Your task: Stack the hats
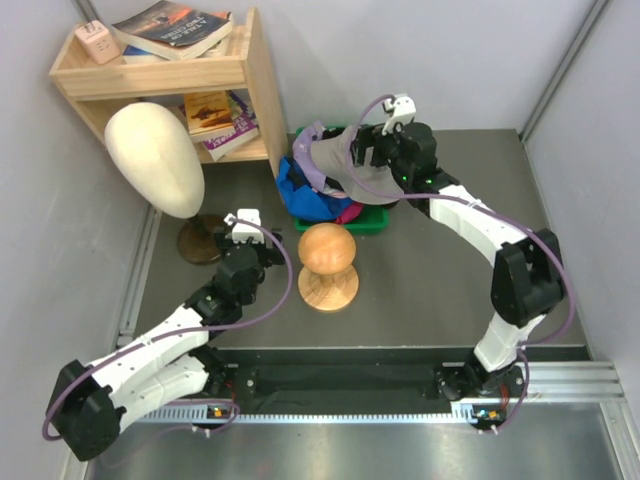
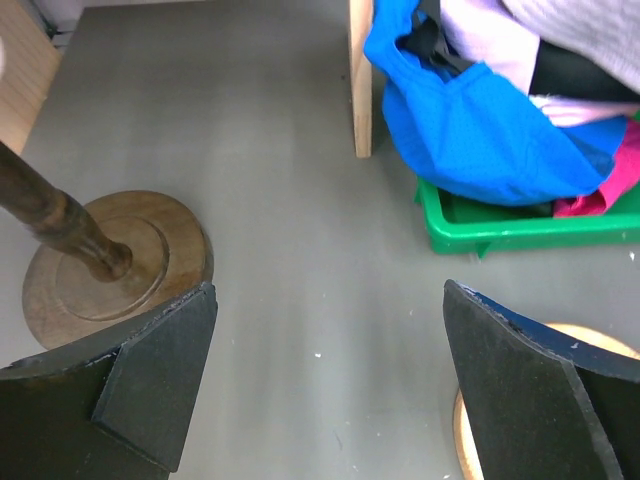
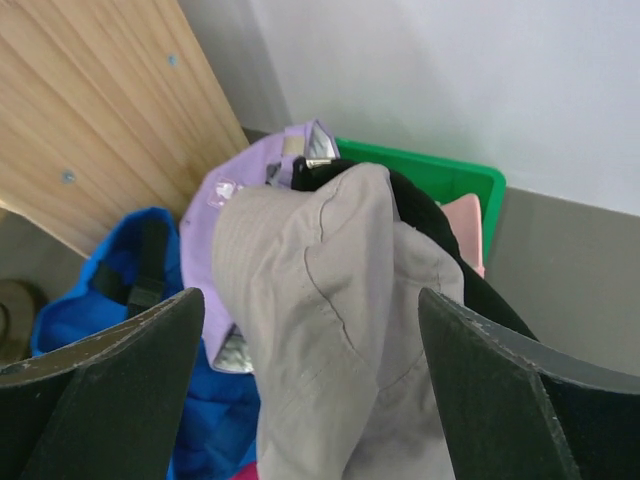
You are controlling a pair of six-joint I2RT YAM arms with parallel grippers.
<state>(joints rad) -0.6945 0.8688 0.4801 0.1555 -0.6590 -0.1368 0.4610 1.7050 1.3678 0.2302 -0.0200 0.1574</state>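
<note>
The hats lie piled in a green bin (image 1: pixel 375 222) at the back of the table. A grey-beige cap (image 3: pixel 330 300) lies on top, also visible in the top view (image 1: pixel 335 160). Under it are a bright blue hat (image 2: pixel 480 130), a lavender one (image 3: pixel 260 170), a black one (image 3: pixel 430 220), a pink one (image 3: pixel 465 225) and a magenta one (image 2: pixel 615 175). My right gripper (image 3: pixel 311 295) is open above the pile, its fingers on either side of the grey-beige cap. My left gripper (image 2: pixel 328 290) is open and empty over bare table, left of the bin.
A round wooden hat stand (image 1: pixel 327 265) sits in front of the bin. A cream mannequin head (image 1: pixel 155 158) stands on a dark wooden base (image 2: pixel 110 265) to the left. A wooden shelf with books (image 1: pixel 170 80) is at the back left, its side panel (image 2: pixel 360 75) next to the bin.
</note>
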